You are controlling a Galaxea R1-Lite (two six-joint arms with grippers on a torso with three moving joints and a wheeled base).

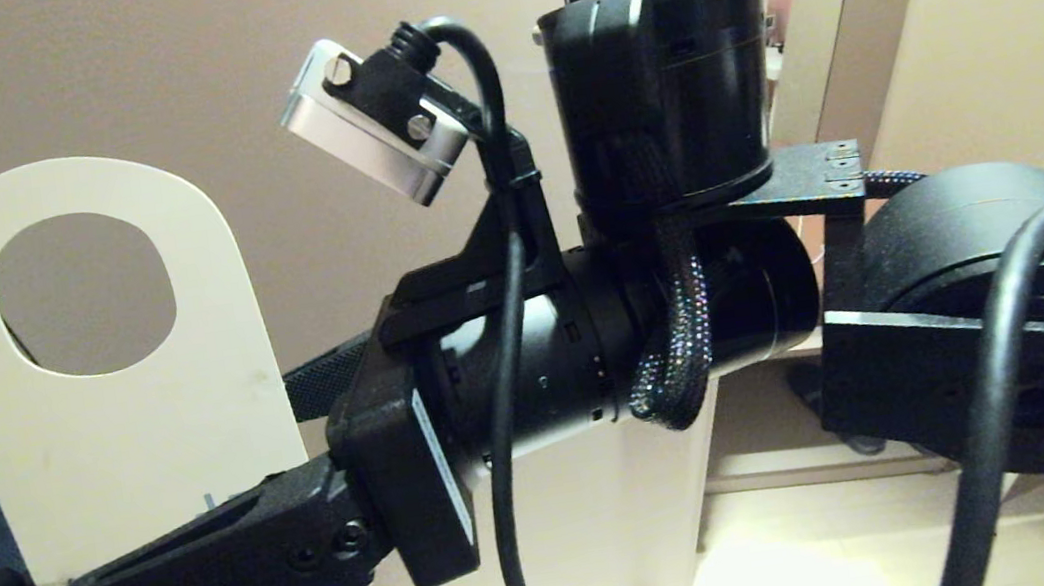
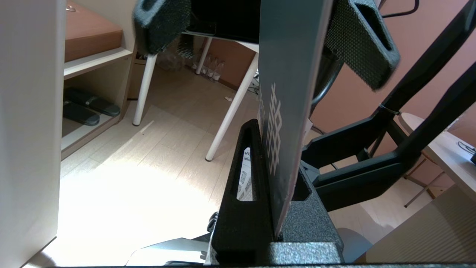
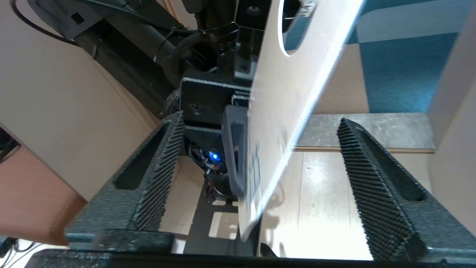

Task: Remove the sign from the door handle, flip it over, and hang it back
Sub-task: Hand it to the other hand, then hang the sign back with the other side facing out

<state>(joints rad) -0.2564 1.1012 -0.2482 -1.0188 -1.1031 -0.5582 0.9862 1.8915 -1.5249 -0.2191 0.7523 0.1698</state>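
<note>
I see the sign (image 1: 119, 447) upright at the left of the head view, white face towards me, with its oval hole at the top. Its blue-grey patterned face (image 2: 290, 74) appears in the left wrist view. My left gripper (image 2: 277, 156) is shut on the sign's lower end. My right gripper (image 3: 260, 123) is open, one ribbed finger on each side of the sign (image 3: 290, 85), and neither finger touches it. The right arm reaches across from the right, its fingers (image 1: 214, 555) at the sign's lower part. The door handle is out of view.
A beige wall panel (image 1: 253, 86) stands behind the sign. The panel's lower part shows low in the middle. A white-legged table (image 2: 230, 111), a low shelf holding slippers (image 2: 85, 109) and a desk edge (image 2: 438, 156) stand around on the wooden floor.
</note>
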